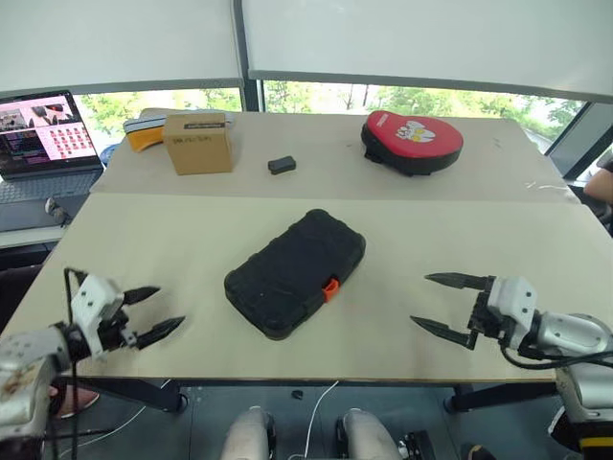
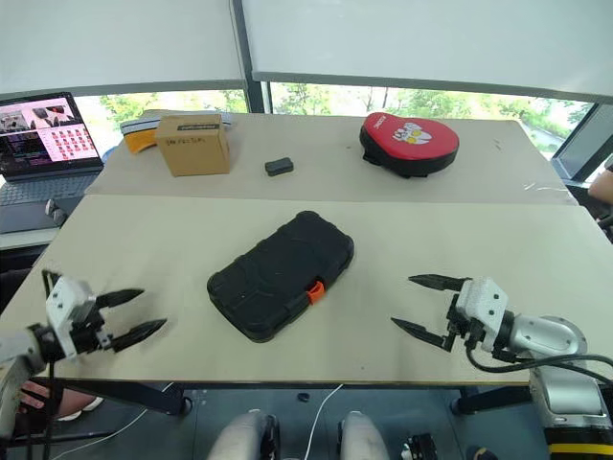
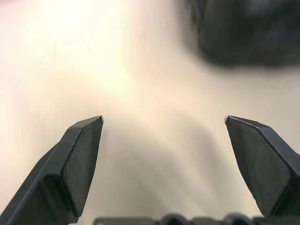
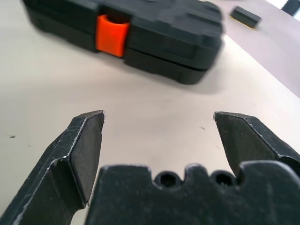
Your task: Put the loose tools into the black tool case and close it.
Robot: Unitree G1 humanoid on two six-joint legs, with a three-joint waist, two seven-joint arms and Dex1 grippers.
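The black tool case [image 1: 295, 272] lies shut in the middle of the near table, its small orange latch [image 1: 330, 288] facing the front right. The loose tools are out of view. My left gripper [image 1: 158, 312] hovers open and empty near the table's front left, well to the left of the case. On the front right my right gripper [image 1: 436, 302] is open too, holding nothing, its fingers pointing toward the case. The right wrist view shows the case [image 4: 140, 33] and its latch [image 4: 112, 35] ahead of the spread fingers.
On the far table stand a cardboard box [image 1: 197, 142], a small black block [image 1: 282, 165] and a red-and-black padded mitt [image 1: 412, 141]. A laptop [image 1: 43, 144] sits off the left side. A person's arm [image 1: 601, 182] shows at the right edge.
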